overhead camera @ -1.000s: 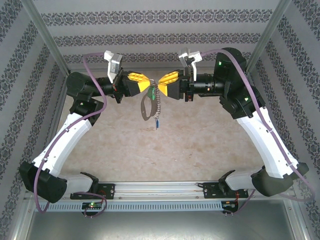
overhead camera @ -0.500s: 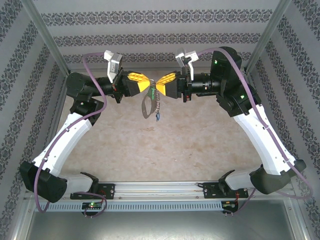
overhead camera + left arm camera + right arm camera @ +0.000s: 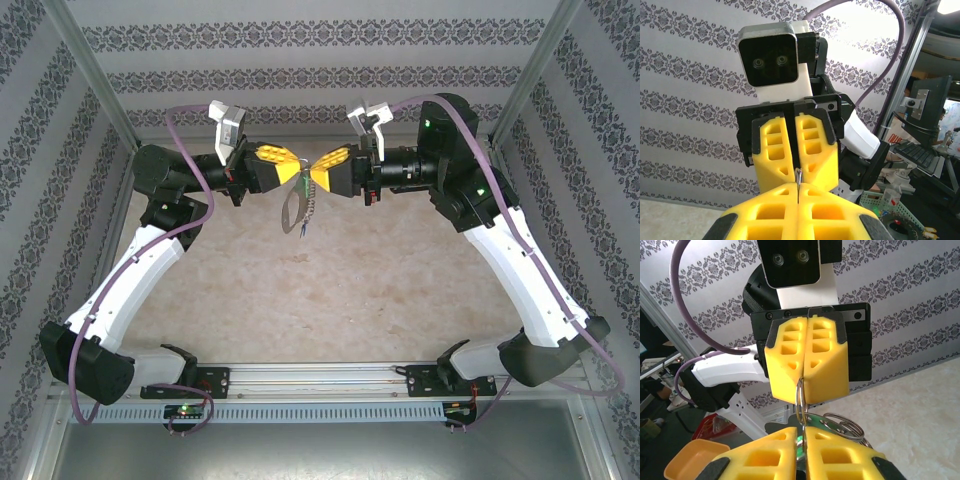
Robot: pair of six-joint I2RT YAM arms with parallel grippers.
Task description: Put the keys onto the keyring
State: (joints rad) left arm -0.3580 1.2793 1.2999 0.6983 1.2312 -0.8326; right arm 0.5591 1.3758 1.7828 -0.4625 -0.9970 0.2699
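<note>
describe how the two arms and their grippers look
Both match: white shells on the long links of the left arm and right arm, black joints and bases. The left gripper and right gripper have chunky yellow fingers with cut-out pockets on black bodies. Each carries a white camera housing and a purple cable.
</note>
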